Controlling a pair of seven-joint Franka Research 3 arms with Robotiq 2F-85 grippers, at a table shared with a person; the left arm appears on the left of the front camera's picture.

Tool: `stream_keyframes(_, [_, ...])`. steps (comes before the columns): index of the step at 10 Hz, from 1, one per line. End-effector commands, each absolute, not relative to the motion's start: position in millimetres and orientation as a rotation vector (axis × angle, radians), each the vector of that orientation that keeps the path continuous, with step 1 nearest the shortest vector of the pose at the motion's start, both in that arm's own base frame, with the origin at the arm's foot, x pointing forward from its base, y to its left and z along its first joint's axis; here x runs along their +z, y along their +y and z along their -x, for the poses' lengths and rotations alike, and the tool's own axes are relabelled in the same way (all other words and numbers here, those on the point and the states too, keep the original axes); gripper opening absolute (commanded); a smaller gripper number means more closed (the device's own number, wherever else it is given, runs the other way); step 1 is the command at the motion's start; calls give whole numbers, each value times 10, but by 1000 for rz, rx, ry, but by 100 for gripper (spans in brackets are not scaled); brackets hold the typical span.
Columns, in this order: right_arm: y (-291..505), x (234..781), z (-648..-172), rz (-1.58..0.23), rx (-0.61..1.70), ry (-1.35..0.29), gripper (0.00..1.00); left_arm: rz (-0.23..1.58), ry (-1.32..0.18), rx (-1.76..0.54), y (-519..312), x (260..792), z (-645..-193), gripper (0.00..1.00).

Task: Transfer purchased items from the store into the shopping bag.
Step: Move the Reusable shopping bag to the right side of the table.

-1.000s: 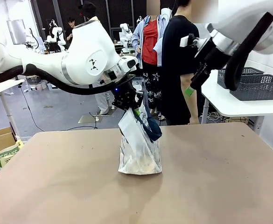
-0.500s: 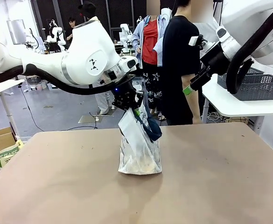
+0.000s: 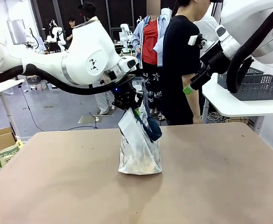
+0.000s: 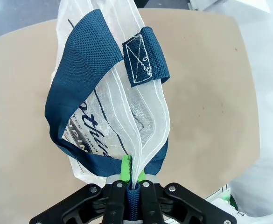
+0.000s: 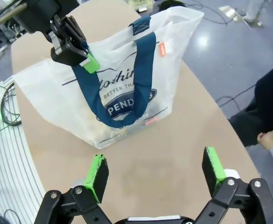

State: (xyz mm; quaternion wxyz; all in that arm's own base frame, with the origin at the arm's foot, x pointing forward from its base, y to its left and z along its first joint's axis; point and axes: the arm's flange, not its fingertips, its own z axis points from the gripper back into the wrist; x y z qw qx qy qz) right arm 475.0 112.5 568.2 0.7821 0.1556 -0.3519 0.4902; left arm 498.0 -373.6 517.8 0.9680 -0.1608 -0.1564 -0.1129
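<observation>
Item: the shopping bag (image 3: 138,149), stood near the middle of the brown table (image 3: 211,186), its base resting on the tabletop and its upper part drawn up to a peak. Material is a translucent whitish plastic with a fine woven sheen, creased into vertical folds. Two navy blue webbing strap handles are fitted; a stitched cross-box patch is seen at one strap end in the left wrist view. Dark script lettering and a round navy logo are printed on the side panel, and a small orange tag is sewn at one upper edge, as seen from the right wrist. Pale yellowish contents (image 3: 141,164) are faintly visible through the lower wall; they cannot be identified further.

Left gripper (image 3: 132,108): clamped on the bag's top edge, with navy strap and white film pinched between the green pads (image 4: 125,167).

Right gripper (image 3: 191,88): held high above the table's far right side, apart from the bag, with the jaws spread wide and nothing between them.

A person (image 3: 180,65) in a black top is stood at the far side.
</observation>
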Motion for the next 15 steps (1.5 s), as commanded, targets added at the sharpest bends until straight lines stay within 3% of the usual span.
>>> stream_keyframes(1, [1118, 5685, -4751, -318, 1067, -755, 100, 325, -316, -228, -3736, 5178, -4980, 0])
stream_keyframes(2, [1118, 5685, -4751, -318, 1067, -755, 100, 294, -269, -244, -3778, 5270, -5002, 0])
stream_keyframes(4, [1118, 5685, -4751, -318, 1067, -755, 100, 158, -305, -276, -3774, 5446, -5050, 0])
stream_keyframes(8, [1118, 5685, -4751, -318, 1067, -755, 100, 60, -366, -226, -3556, 5983, -5075, 0])
stream_keyframes(12, [1118, 5685, -4751, -318, 1067, -755, 100, -132, -468, -160, -2747, 6557, -4831, 0])
stream_keyframes(15, [1118, 5685, -4751, -318, 1067, -755, 100, -167, -449, -96, -1986, 6773, -4589, 0])
